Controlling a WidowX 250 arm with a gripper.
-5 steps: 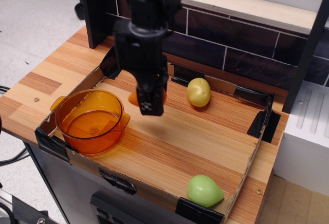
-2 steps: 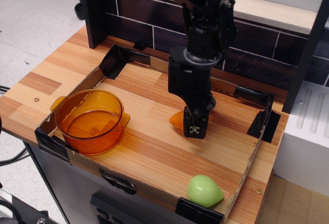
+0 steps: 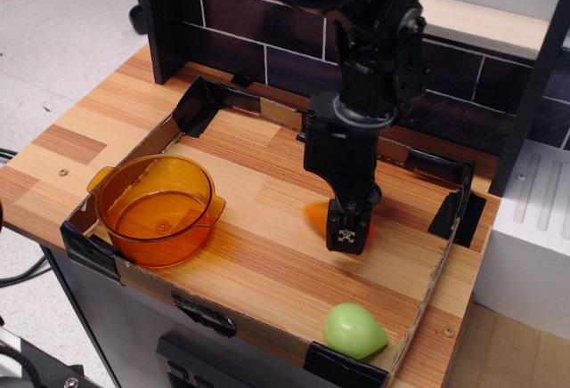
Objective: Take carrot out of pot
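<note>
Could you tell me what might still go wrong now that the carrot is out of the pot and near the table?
The carrot is smooth and tapered; once the gripper lets go, it may roll across the wooden surface, perhaps toward the green pear-shaped fruit. The gripper hides most of the carrot, so whether it is already resting on the wood is unclear; an early release could make it bounce.

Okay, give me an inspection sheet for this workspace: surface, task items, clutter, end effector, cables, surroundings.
Surface: wooden tabletop with a low taped cardboard border.
Job's things: pot at left, nothing in it; carrot outside it, mid-board.
Clutter: light green fruit at the front edge.
End effector: end effector pointing down at the carrot; grip cannot be told.
Cables: black cable at far left.
Surroundings: dark tiled backsplash behind.
</note>
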